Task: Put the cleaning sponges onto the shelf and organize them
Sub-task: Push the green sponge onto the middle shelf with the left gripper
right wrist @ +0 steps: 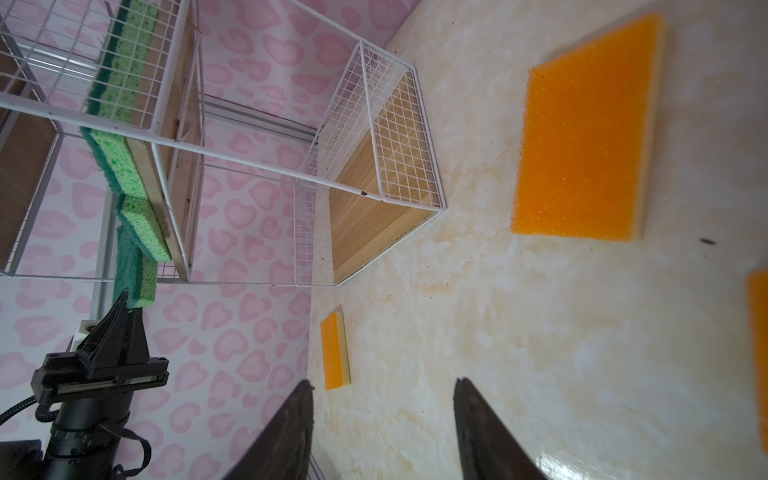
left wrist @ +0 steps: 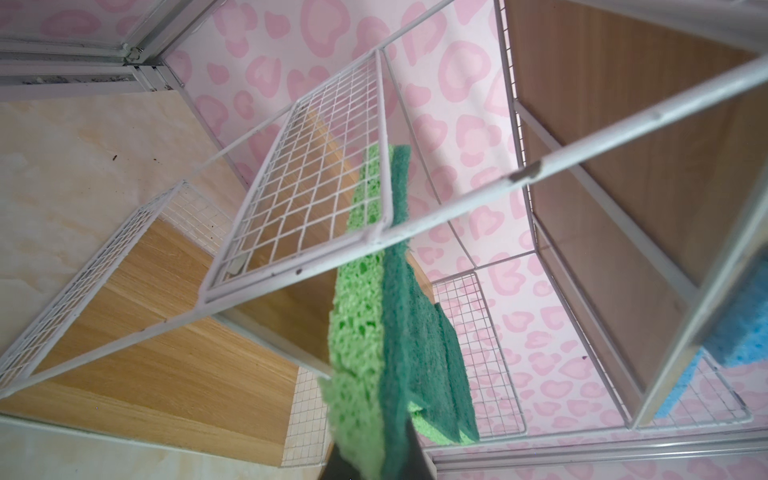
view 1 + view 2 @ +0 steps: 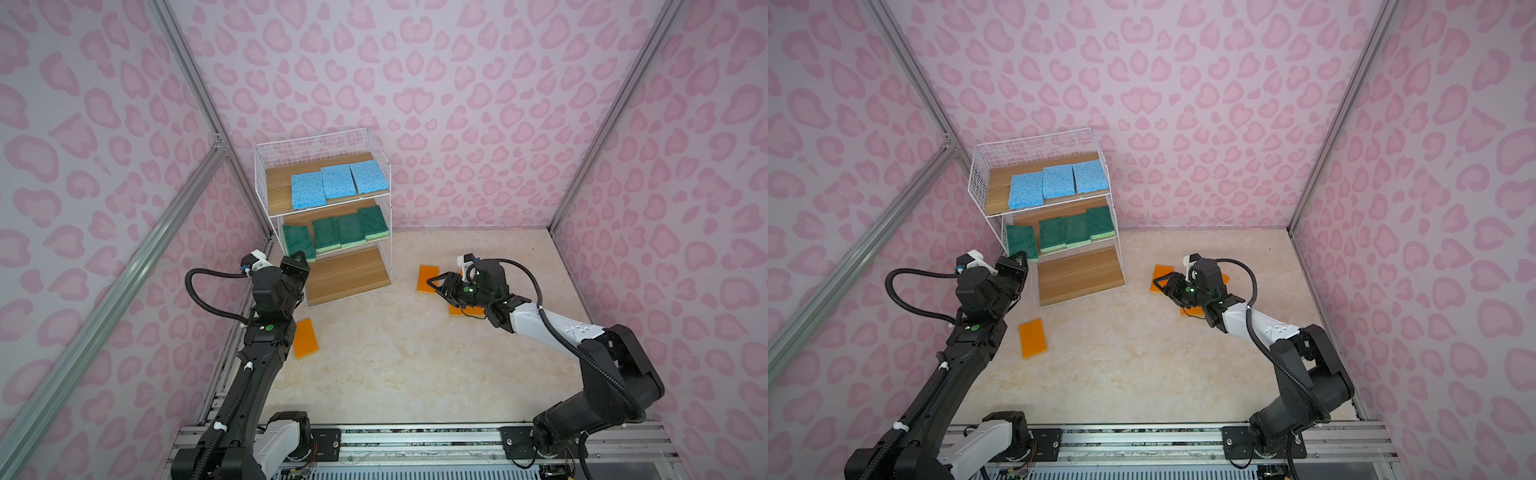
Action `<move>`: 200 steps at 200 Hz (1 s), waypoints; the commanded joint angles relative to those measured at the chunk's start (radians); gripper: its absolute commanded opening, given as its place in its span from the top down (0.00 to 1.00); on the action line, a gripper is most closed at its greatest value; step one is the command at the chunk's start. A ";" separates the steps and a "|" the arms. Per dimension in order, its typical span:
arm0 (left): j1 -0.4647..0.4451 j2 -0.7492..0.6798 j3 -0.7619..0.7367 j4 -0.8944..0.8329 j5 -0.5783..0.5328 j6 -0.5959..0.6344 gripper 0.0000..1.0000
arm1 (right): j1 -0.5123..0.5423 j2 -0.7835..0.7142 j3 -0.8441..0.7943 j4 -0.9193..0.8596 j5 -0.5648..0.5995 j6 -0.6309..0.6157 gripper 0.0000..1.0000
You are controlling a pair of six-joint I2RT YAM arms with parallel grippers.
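Clamped between the closed jaws of the left gripper (image 1: 123, 299), the dark green sponge (image 2: 395, 332) occupies the left end of the middle board (image 3: 299, 217) of the shelf (image 3: 266, 183). It stands just beside three green sponges (image 3: 349, 230) already laid there.

Orientation: scouring face up in both top views, pale base beneath. Its long axis appears to run front to back and is skewed against its neighbours, with the gripped end overhanging the front edge. Whether it lies flat cannot be told.

Recommendation: square it to the row, push it further in, clear the front wire and seat the base before letting go.

Three blue sponges (image 3: 334, 180) fill the top board. The bottom board (image 3: 349, 278) is bare. At least three orange sponges (image 3: 305, 338) lie on the tabletop (image 3: 395, 365). Near two of them hangs the right gripper (image 1: 382, 432), jaws apart and empty.
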 commanded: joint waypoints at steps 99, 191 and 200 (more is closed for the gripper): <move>0.022 0.116 0.058 0.094 0.043 0.011 0.96 | -0.003 0.014 -0.008 0.036 -0.014 -0.006 0.45; 0.050 0.207 0.099 0.147 0.158 0.001 0.96 | -0.011 0.008 -0.007 0.040 -0.025 -0.006 0.45; 0.056 0.214 0.103 0.151 0.172 -0.005 0.96 | -0.012 0.005 -0.007 0.039 -0.024 -0.006 0.45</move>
